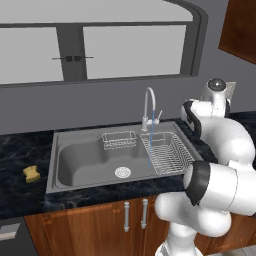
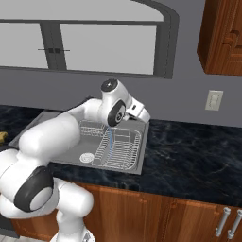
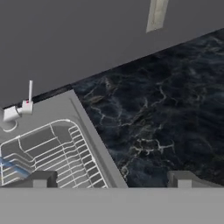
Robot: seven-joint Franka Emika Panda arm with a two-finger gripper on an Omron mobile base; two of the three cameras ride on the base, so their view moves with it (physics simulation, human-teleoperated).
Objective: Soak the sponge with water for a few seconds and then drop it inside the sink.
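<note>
The black marbled bench (image 1: 20,150) runs across the lower half of the left base view, and the grey steel sink (image 1: 80,165) sits in its middle. Inside the sink, a wire dish rack (image 1: 167,152) fills the right part, a small wire basket (image 1: 119,140) hangs at the back wall, and a round drain (image 1: 123,172) lies in the floor. A white faucet (image 1: 149,107) stands behind the rack, with a thin blue stream of water (image 1: 150,142) falling onto the rack, so the tap appears to be on.

In the hand view the tool (image 3: 111,179) looks down at the sink's right edge and the bench beside it; its 2 dark tips stand wide apart at the bottom of the frame with nothing between them.

The sponge (image 1: 31,173), a small yellow block, lies on the bench at the lower left of the left base view, just left of the sink and well apart from the arm.

Judging by this, the step in hand is the reach for the sponge, not yet grasped. The next move calls for a wide swing leftward over the sink, a descent onto the sponge, and a close around it before any soaking.
</note>
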